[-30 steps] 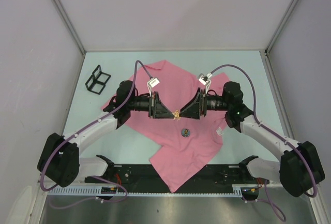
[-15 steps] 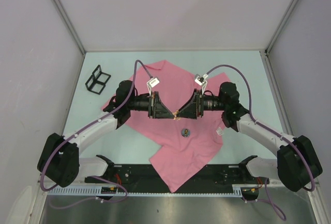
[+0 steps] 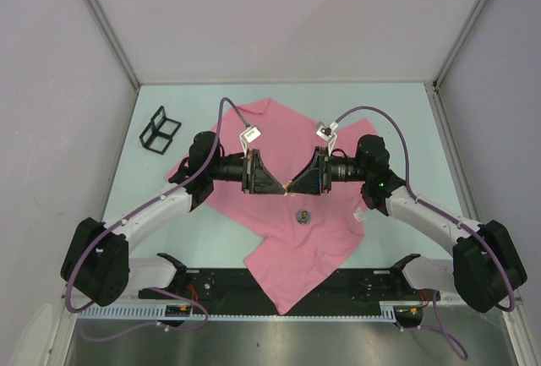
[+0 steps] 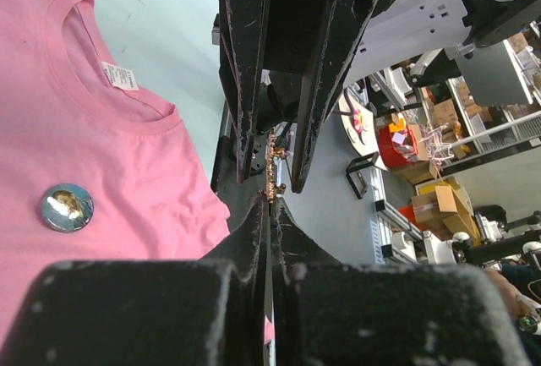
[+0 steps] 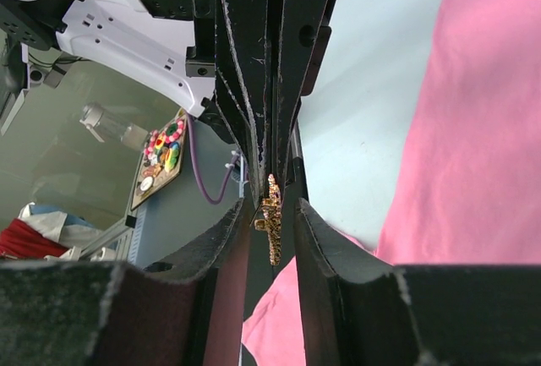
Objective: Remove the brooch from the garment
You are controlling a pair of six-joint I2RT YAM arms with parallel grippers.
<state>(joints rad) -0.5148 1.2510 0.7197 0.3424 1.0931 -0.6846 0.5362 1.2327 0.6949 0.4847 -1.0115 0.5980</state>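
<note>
1. Your left hand [image 4: 270, 210] is closed on one end of the small gold brooch [image 4: 272, 170] and holds it in the air over the middle of the pink shirt [image 3: 279, 239].
2. Your right hand [image 5: 269, 204] faces it tip to tip. Its fingers are part open, one on each side of the brooch's free end, and neither looks to be touching it.
3. The brooch appears clear of the cloth, so the step in hand looks like a pass from left to right, not the unpinning itself.
4. Next, close the right hand squarely on the free end. The piece is thin and could twist or slip out, so don't let go with the left until the right has it.
5. Then carry it off the shirt to bare worktop [image 3: 397, 129].
6. A round badge [image 3: 302, 215] lies on the shirt just below the hands. I can't tell if it is pinned.
</note>
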